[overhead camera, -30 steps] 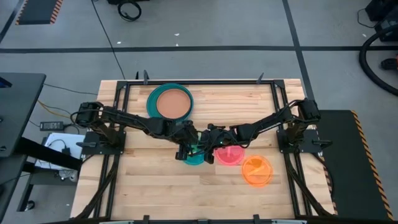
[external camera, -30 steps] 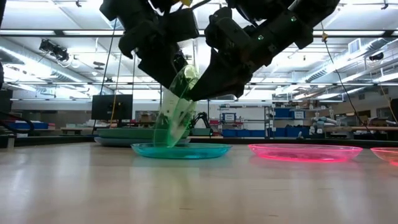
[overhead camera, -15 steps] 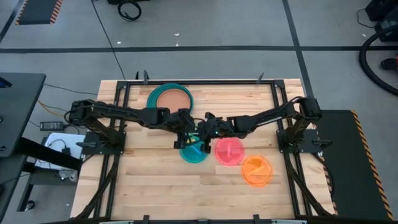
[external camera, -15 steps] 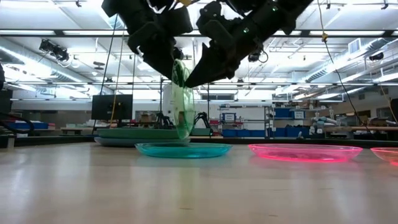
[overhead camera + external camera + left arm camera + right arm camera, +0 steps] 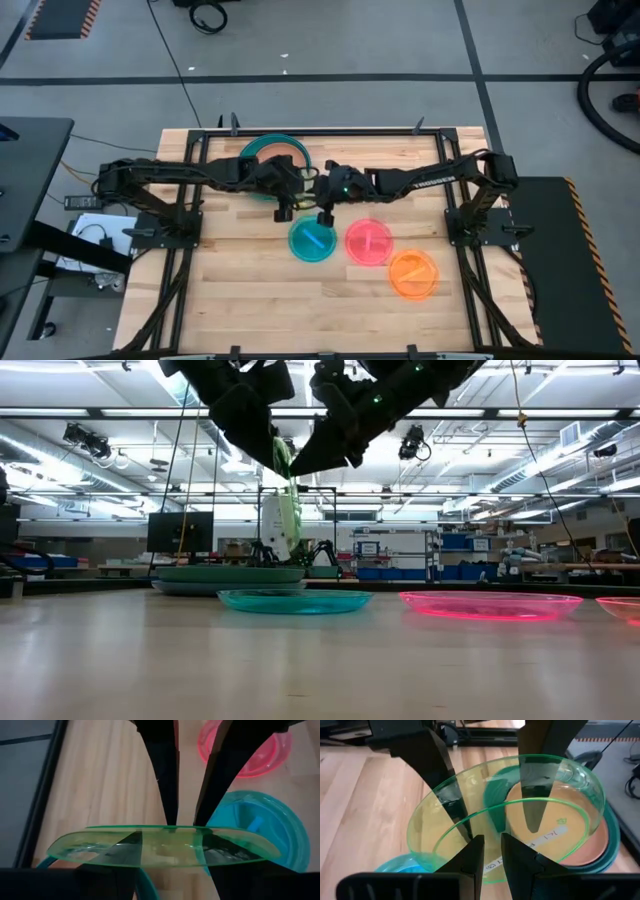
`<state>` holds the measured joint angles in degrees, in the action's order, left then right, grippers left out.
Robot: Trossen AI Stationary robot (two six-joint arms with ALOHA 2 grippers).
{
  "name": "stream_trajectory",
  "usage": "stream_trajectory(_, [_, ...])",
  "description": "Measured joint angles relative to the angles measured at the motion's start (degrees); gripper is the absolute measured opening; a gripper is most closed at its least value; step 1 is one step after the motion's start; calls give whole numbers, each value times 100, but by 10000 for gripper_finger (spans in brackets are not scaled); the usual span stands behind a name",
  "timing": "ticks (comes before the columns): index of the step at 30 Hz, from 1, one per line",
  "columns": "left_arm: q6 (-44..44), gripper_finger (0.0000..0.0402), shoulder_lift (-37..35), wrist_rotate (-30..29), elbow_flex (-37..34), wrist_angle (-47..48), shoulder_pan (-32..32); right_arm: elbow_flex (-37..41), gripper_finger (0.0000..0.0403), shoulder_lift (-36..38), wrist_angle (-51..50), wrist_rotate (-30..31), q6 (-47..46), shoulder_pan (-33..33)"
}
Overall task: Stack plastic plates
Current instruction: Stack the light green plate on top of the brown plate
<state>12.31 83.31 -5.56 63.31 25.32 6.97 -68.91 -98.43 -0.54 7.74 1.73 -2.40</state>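
Observation:
The small translucent green plate (image 5: 287, 510) hangs upright in the air between both grippers, over the table's middle. It also shows in the left wrist view (image 5: 165, 845) and the right wrist view (image 5: 505, 790). My left gripper (image 5: 283, 205) points down at its left side, fingers apart. My right gripper (image 5: 323, 210) comes from the right, fingers nearly together at the plate's rim. The small teal plate (image 5: 313, 241) lies flat just nearer. The tan plate (image 5: 287, 153) sits in a large teal plate (image 5: 250, 150) just farther. My left gripper has its two spread fingers (image 5: 462, 820) behind the green plate; they show through the plastic. I cannot tell whether they touch it. My right gripper meets the green plate at the rim nearest to it (image 5: 492, 881), coming slanting from the table's right. Its fingertips (image 5: 171, 820) end at that rim. The plate hangs upright, clear of the table. What kind of hold it is does not show.
The pink plate (image 5: 369, 243) and the orange plate (image 5: 413, 273) lie flat to the right of the small teal plate. Black frame rails run along the table's far edge and both sides. Bare wood lies near the front edge.
Both grippers rose and moved together toward the table's far edge, toward the tan plate. The green plate, tilted a second ago with its lower edge in the small teal plate, swung upright and is lifted clear.

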Motion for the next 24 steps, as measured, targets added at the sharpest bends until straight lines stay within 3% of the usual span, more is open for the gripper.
stream_trajectory(16, [51, 217, -563, 68, 23, 183, 610, -510, 79, -3, 51, -563, 444, -580])
stream_trajectory(24, [-147, 217, -532, 35, 8, 866, 637, -507, 79, -315, 302, -1072, 395, -689])
